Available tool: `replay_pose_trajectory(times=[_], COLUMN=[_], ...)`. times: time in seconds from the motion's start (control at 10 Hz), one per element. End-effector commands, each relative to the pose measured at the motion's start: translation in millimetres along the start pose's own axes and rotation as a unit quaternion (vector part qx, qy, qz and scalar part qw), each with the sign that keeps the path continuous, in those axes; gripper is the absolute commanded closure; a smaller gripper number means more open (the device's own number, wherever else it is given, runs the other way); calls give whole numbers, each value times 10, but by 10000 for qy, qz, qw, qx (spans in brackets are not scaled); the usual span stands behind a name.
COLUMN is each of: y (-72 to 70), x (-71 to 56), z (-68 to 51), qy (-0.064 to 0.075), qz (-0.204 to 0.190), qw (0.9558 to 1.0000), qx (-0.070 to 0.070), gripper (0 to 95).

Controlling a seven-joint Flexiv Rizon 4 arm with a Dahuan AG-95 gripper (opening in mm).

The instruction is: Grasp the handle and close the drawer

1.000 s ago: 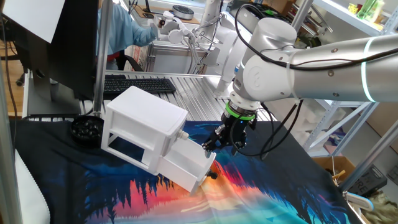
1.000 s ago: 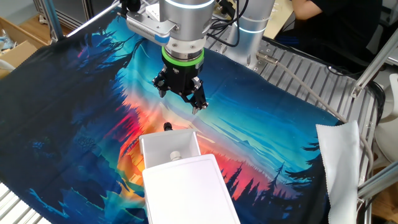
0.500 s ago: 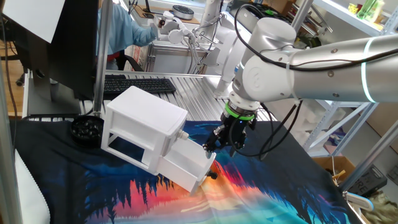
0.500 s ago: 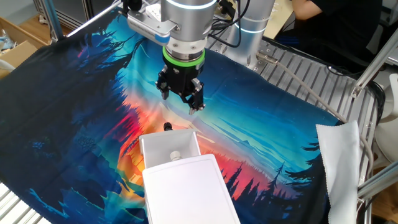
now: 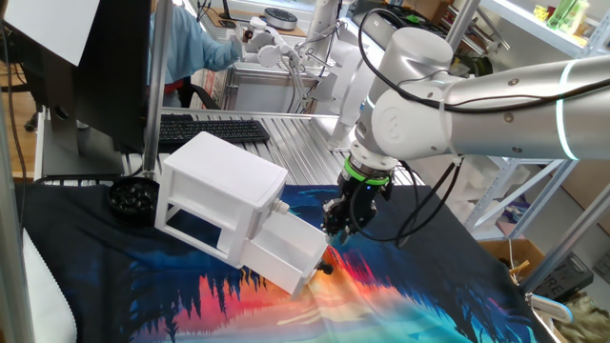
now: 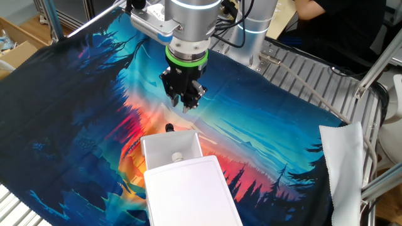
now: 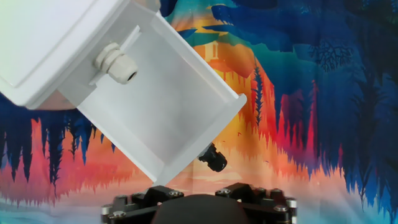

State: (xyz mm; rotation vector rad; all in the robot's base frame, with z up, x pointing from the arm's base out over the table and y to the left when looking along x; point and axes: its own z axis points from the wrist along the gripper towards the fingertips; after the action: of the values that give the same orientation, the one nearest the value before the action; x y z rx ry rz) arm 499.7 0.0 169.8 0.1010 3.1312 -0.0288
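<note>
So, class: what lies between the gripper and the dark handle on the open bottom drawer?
Nothing but bare printed cloth: in the other fixed view the gripper hangs apart from the handle of the drawer.

gripper fingertips cut off, hand view | cabinet cropped, bottom edge

A black keyboard lies behind the colourful printed cloth.

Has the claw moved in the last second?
Yes. The claw has closed its fingers partway; the drawer stayed put.
</note>
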Motion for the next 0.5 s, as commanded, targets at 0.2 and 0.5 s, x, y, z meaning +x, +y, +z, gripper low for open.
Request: replay_pose_trajectory(times=[0.2, 0.5], y=[0, 0], x=[-3, -3], z=[-2, -2], qy=[9, 8], qz=[-11, 63], qw=[10000, 10000], qx=[8, 12], gripper=[950, 950])
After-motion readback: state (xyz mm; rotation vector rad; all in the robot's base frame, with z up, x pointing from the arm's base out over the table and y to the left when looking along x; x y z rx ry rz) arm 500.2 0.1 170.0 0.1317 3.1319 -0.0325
